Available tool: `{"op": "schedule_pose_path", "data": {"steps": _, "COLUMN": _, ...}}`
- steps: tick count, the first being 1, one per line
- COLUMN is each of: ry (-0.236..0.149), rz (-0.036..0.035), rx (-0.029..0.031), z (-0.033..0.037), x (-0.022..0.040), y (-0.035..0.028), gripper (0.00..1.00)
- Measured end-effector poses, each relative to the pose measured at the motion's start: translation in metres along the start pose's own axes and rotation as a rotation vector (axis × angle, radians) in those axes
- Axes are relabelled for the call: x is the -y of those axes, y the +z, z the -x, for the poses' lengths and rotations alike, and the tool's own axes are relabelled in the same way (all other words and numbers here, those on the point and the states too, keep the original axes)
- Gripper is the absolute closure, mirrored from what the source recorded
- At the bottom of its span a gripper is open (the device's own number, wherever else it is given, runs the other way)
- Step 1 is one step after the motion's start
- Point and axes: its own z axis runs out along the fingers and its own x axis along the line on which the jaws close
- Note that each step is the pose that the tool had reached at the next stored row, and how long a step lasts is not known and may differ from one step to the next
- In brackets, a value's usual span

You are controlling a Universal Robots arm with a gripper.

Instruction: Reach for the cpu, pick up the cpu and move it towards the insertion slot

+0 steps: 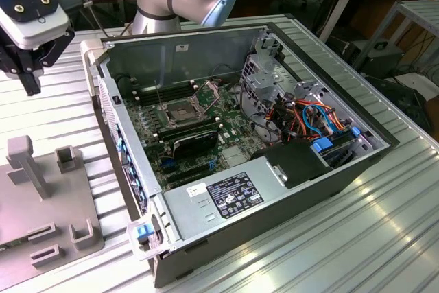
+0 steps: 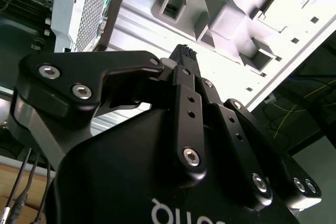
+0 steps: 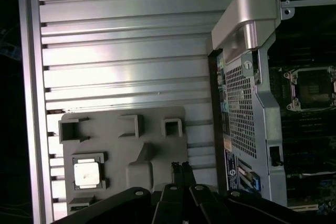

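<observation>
In the exterior view the gripper (image 1: 31,87), fingers closed and empty, is hovering at ten o'clock of the insertion slot (image 1: 180,111), while the cpu (image 3: 85,174) is lying in a grey fixture (image 3: 157,153) pocket, seemingly light, rigid, fragile, best pinched by opposite edges.

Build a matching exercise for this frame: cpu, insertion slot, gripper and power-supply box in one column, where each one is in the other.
Things:
1. cpu
2. insertion slot
3. gripper
4. power-supply box

Places:
A. on the motherboard inside the open case
B. in a recess of the grey holder plate
C. above the slatted table, outside the case
D. inside the case, at its near edge in the exterior view

Pairs: 1-B, 2-A, 3-C, 4-D.
</observation>
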Motion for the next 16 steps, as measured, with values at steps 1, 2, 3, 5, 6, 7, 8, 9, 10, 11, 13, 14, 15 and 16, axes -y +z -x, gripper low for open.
{"op": "schedule_pose_path", "data": {"steps": 1, "ry": 0.0, "rz": 0.0, "rx": 0.0, "z": -0.0012, "x": 0.0002, "y": 0.0, "gripper": 0.89}}
{"op": "schedule_pose_path", "data": {"steps": 2, "ry": 0.0, "rz": 0.0, "rx": 0.0001, "z": -0.0021, "x": 0.0003, "y": 0.0, "gripper": 0.89}}
{"op": "schedule_pose_path", "data": {"steps": 3, "ry": 0.0, "rz": 0.0, "rx": 0.0001, "z": -0.0027, "x": 0.0004, "y": 0.0, "gripper": 0.89}}
{"op": "schedule_pose_path", "data": {"steps": 5, "ry": 0.0, "rz": 0.0001, "rx": 0.0, "z": -0.0029, "x": 0.0004, "y": -0.0001, "gripper": 0.89}}
{"op": "schedule_pose_path", "data": {"steps": 6, "ry": 0.0, "rz": 0.0, "rx": 0.0, "z": -0.0031, "x": 0.0004, "y": -0.0001, "gripper": 0.89}}
{"op": "schedule_pose_path", "data": {"steps": 7, "ry": 0.0, "rz": 0.0, "rx": 0.0, "z": -0.0031, "x": 0.0004, "y": -0.0001, "gripper": 0.89}}
{"op": "schedule_pose_path", "data": {"steps": 8, "ry": 0.0, "rz": 0.0, "rx": 0.0001, "z": -0.0031, "x": 0.0004, "y": -0.0001, "gripper": 0.89}}
{"op": "schedule_pose_path", "data": {"steps": 9, "ry": 0.0, "rz": 0.0, "rx": 0.0001, "z": -0.0031, "x": 0.0004, "y": -0.0001, "gripper": 0.89}}
{"op": "schedule_pose_path", "data": {"steps": 10, "ry": 0.0, "rz": 0.0, "rx": 0.0001, "z": -0.0031, "x": 0.0004, "y": -0.0001, "gripper": 0.89}}
{"op": "schedule_pose_path", "data": {"steps": 11, "ry": 0.0, "rz": 0.0, "rx": 0.0, "z": -0.0032, "x": 0.0004, "y": -0.0001, "gripper": 0.89}}
{"op": "schedule_pose_path", "data": {"steps": 13, "ry": 0.0, "rz": 0.0, "rx": 0.0001, "z": -0.0032, "x": 0.0004, "y": -0.0001, "gripper": 0.89}}
{"op": "schedule_pose_path", "data": {"steps": 14, "ry": 0.0, "rz": 0.0, "rx": 0.0001, "z": -0.0034, "x": 0.0005, "y": -0.0001, "gripper": 0.89}}
{"op": "schedule_pose_path", "data": {"steps": 15, "ry": 0.0, "rz": 0.0, "rx": 0.0, "z": -0.0042, "x": 0.0006, "y": -0.0001, "gripper": 0.89}}
{"op": "schedule_pose_path", "data": {"steps": 16, "ry": 0.0, "rz": 0.0, "rx": 0.0001, "z": -0.0048, "x": 0.0006, "y": -0.0001, "gripper": 0.89}}
